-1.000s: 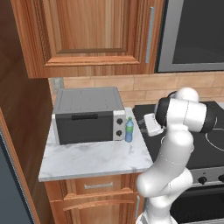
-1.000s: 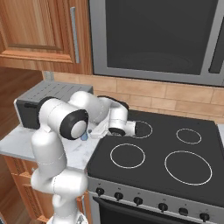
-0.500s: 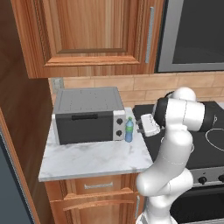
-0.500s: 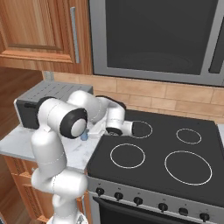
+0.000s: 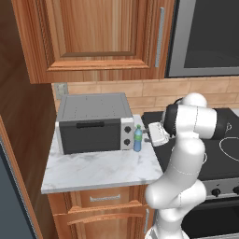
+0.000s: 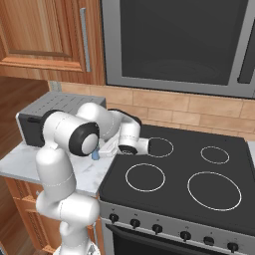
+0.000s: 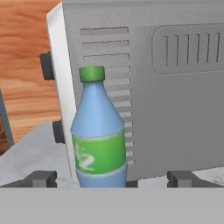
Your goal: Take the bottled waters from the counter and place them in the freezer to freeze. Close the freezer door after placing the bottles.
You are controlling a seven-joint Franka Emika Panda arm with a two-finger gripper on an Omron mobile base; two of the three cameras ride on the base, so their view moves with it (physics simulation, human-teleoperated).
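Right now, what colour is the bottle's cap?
Green; the bottle cap shows best in the hand view.

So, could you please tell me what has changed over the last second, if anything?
The claw has eased a little closer to the green-capped bottle, its jaws open on either side and nothing held yet. The bottle itself has not moved: it stands upright on the counter beside the toaster oven.

Glossy white rounded arm (image 5: 186, 154) — dark joint bands, small dark fingertips (image 7: 43, 178).
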